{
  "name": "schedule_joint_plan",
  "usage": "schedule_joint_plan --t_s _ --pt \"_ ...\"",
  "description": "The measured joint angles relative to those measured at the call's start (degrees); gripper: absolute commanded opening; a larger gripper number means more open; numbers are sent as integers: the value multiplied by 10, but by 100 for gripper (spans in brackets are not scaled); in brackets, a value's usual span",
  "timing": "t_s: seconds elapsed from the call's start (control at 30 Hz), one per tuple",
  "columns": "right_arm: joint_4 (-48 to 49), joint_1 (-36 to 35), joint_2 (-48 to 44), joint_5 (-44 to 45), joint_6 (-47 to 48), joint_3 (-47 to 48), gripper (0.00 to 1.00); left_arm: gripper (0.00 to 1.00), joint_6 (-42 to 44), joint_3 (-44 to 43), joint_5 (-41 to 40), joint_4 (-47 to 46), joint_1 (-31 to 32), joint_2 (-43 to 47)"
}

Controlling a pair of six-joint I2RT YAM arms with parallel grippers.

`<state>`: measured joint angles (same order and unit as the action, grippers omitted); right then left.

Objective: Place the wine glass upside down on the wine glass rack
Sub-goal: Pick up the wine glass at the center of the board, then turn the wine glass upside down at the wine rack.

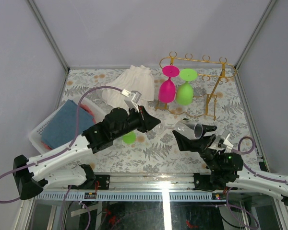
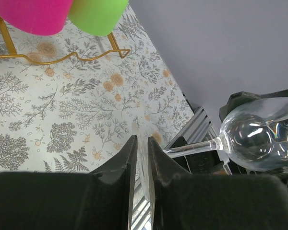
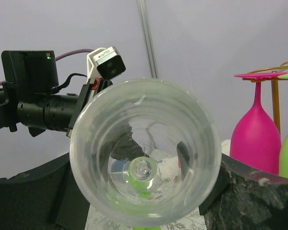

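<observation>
A clear wine glass (image 1: 189,128) lies on its side in the air between my two grippers, above the table's near middle. My right gripper (image 1: 192,136) is shut on its bowl, which fills the right wrist view (image 3: 144,143) with its mouth toward the camera. My left gripper (image 1: 158,122) is shut on the glass's thin foot. In the left wrist view the jaws (image 2: 141,139) pinch the foot's edge, and the stem runs right to the bowl (image 2: 264,136). The gold wire rack (image 1: 201,60) stands at the back right, apart from the glass.
A pink glass (image 1: 168,88) and a green glass (image 1: 185,91) hang upside down on the rack. A white cloth (image 1: 129,84) lies behind the left arm. A white basket (image 1: 38,129) with a blue cloth (image 1: 65,122) sits left. A small green object (image 1: 129,138) lies under the left arm.
</observation>
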<state>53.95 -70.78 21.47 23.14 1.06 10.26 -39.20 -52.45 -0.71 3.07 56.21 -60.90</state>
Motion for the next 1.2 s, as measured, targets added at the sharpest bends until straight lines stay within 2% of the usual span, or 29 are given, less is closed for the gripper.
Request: schedule_joint_plan --t_s 0.27,0.6,1.2 --pt "-30 -1 -22 -9 -3 -6 71 0 1 -4 -14 9 0 10" --pt "-112 -1 -67 -15 -6 -8 84 0 9 -11 -29 15 0 21" --pt "-288 -1 -151 -12 -14 -8 88 0 50 -21 -43 50 -5 26"
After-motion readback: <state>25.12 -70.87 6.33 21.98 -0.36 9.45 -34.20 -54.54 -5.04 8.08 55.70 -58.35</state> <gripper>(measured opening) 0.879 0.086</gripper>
